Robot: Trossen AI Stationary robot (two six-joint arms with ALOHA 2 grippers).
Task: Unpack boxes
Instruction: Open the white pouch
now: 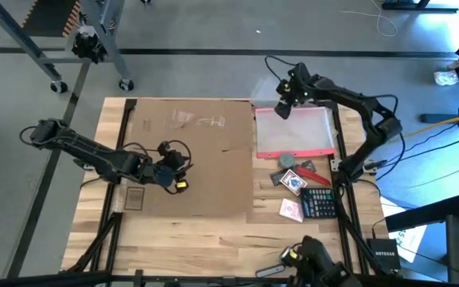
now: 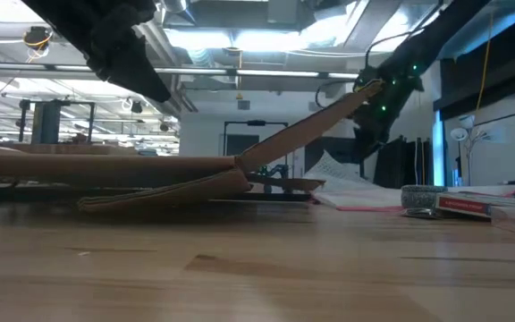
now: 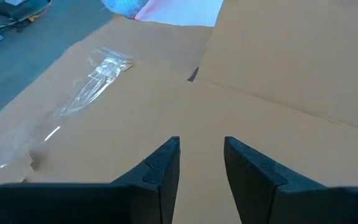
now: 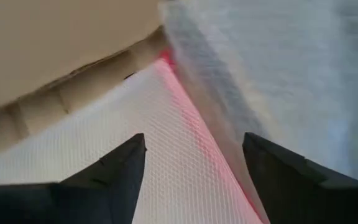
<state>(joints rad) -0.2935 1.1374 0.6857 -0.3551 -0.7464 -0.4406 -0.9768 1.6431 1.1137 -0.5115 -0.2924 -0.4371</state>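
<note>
The brown cardboard box lies flattened on the table. In the low view its right flap slants up toward my right gripper. My right gripper stands open over the far left corner of a clear pouch with a pink-red edge. The flap's corrugated edge shows beyond the fingertips, apart from them. My right gripper has nothing between its fingers. My left gripper hovers open above the middle of the box, and my left gripper has only bare cardboard below it.
Right of the box, near the pouch's near edge, lie a grey round thing, playing cards, a pink packet and a black calculator. A strip of clear tape sticks to the box. Bare wood runs along the near edge.
</note>
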